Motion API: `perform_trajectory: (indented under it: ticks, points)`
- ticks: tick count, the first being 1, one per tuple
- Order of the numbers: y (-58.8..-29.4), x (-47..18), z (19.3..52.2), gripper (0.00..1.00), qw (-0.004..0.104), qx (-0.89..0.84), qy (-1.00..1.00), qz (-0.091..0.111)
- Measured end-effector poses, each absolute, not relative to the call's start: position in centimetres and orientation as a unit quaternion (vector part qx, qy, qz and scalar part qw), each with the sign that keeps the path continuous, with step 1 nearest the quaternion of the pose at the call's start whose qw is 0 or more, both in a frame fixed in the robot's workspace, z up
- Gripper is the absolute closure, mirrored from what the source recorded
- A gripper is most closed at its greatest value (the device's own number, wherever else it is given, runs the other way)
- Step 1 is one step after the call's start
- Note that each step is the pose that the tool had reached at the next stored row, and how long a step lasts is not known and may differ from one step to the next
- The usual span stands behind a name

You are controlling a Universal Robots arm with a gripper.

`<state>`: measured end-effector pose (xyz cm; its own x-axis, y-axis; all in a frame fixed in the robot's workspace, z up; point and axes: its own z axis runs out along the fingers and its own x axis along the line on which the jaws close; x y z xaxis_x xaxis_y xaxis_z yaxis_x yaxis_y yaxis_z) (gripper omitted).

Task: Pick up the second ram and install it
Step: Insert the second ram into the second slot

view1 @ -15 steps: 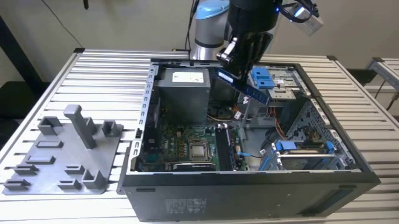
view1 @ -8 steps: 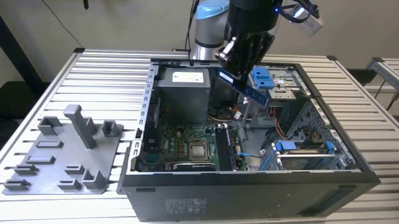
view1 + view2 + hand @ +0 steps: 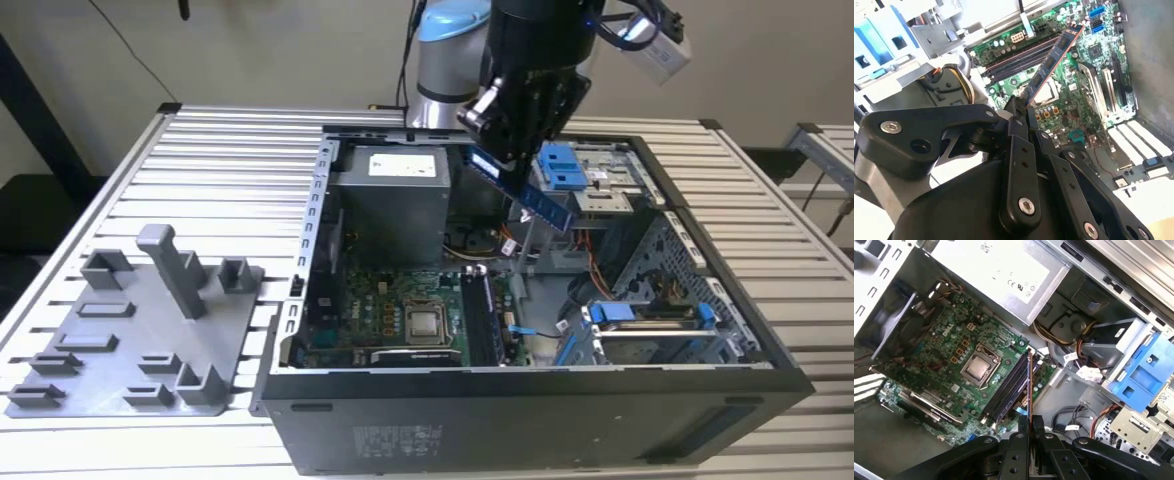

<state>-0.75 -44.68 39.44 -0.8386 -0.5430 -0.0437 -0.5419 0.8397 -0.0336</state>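
My gripper [image 3: 503, 148] hangs over the open computer case [image 3: 534, 385], shut on the second ram [image 3: 527, 195]. The ram is a long, thin, dark stick that slants down from the fingers toward the exterior view's right. In the second wrist view the ram [image 3: 1051, 62] juts out from the black fingers [image 3: 1015, 125], with its chips showing, above the green motherboard [image 3: 1089, 65]. In the first wrist view the ram [image 3: 1029, 385] appears edge-on, over the row of black memory slots [image 3: 1006, 387] beside the processor socket [image 3: 978, 367]. It is held clear above the board.
A grey holder tray [image 3: 134, 330] with upright posts lies on the slatted table at the exterior view's left. Inside the case stand the grey power supply [image 3: 387, 190], blue drive brackets [image 3: 561, 165], a lower blue caddy [image 3: 641, 315] and loose cables [image 3: 1079, 375].
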Motion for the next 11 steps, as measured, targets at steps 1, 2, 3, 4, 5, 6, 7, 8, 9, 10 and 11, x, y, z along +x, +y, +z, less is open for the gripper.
perform_trajectory:
  ticks: [1, 2, 3, 4, 5, 6, 7, 8, 9, 10, 11]
  points:
    - [-44.68, -0.75, 39.44, 0.86, 0.026, -0.279, 0.960, -0.010]
    - [-44.68, -0.75, 39.44, 0.86, 0.025, -0.274, 0.961, -0.010]
    - [-44.68, -0.75, 39.44, 0.86, 0.025, -0.271, 0.962, -0.010]
    - [-44.68, -0.75, 39.44, 0.86, 0.025, -0.267, 0.963, -0.010]
    - [-44.68, -0.75, 39.43, 0.86, 0.025, -0.264, 0.964, -0.010]
    - [-44.68, -0.75, 39.44, 0.86, 0.024, -0.260, 0.965, -0.010]
    - [-44.68, -0.74, 39.44, 0.86, 0.024, -0.257, 0.966, -0.010]
    - [-44.68, -0.74, 39.44, 0.86, 0.024, -0.255, 0.967, -0.010]
    - [-44.68, -0.75, 39.44, 0.86, 0.024, -0.254, 0.967, -0.010]
    - [-44.68, -0.75, 39.44, 0.86, 0.024, -0.252, 0.967, -0.010]
    - [-44.68, -0.74, 39.44, 0.86, 0.024, -0.251, 0.968, -0.010]
